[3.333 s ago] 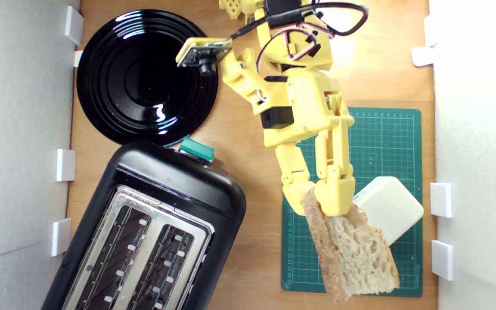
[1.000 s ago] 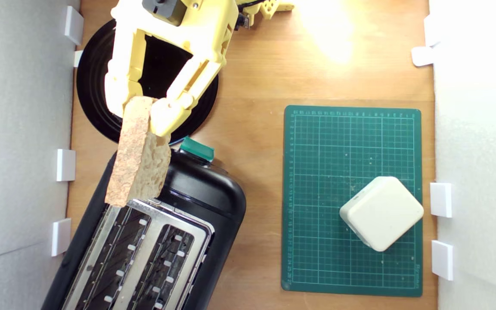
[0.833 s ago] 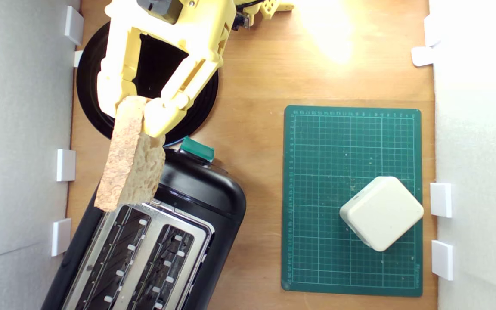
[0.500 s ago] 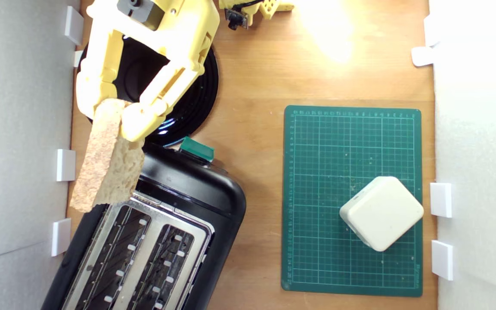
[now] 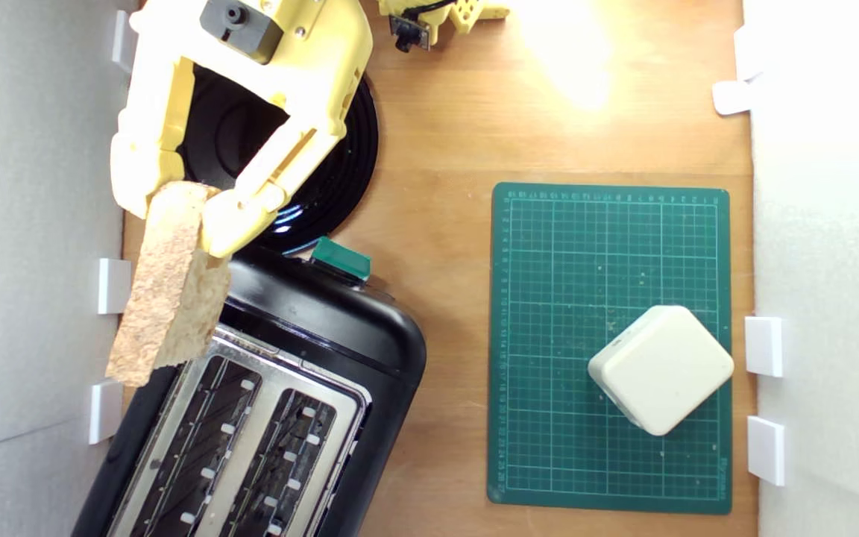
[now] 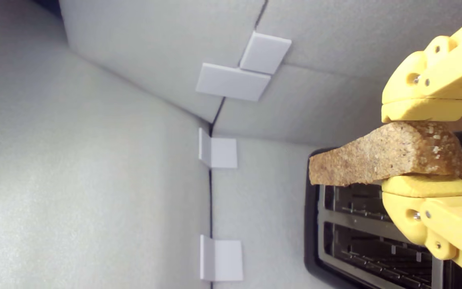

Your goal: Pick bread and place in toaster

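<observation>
wooden table (image 5: 437,186), toaster (image 5: 310,350), plate (image 5: 325,171), mat (image 5: 571,246)

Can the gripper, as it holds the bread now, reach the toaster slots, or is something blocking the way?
Probably yes. The gripper holds the bread on edge beside the toaster, off the exterior view's left rim. Both slots look empty and nothing lies between; it needs a short shift right.
</observation>
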{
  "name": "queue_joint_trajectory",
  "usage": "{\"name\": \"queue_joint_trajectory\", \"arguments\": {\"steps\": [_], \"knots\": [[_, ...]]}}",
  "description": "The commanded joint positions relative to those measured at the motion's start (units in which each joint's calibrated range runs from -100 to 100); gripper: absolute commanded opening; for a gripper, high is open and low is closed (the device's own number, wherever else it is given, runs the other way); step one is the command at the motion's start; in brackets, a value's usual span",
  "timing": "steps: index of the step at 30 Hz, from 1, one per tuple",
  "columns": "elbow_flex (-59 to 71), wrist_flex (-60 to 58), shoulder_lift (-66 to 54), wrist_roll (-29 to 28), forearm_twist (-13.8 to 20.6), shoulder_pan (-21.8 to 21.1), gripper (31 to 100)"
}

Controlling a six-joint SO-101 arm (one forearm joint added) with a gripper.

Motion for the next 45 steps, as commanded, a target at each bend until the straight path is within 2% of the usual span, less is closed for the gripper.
{"name": "queue_joint_trajectory", "arguments": {"steps": [1, 18, 21, 45], "knots": [[-4.17, 0.03, -0.28, 1.16, -0.10, 0.19, 56.0], [-4.17, -0.31, 2.54, 1.26, -0.91, -0.45, 55.9], [-4.17, -0.40, 2.54, 1.21, -0.91, -1.74, 55.9], [-6.07, -0.65, 5.62, 0.27, -1.01, -1.82, 55.9]]}}
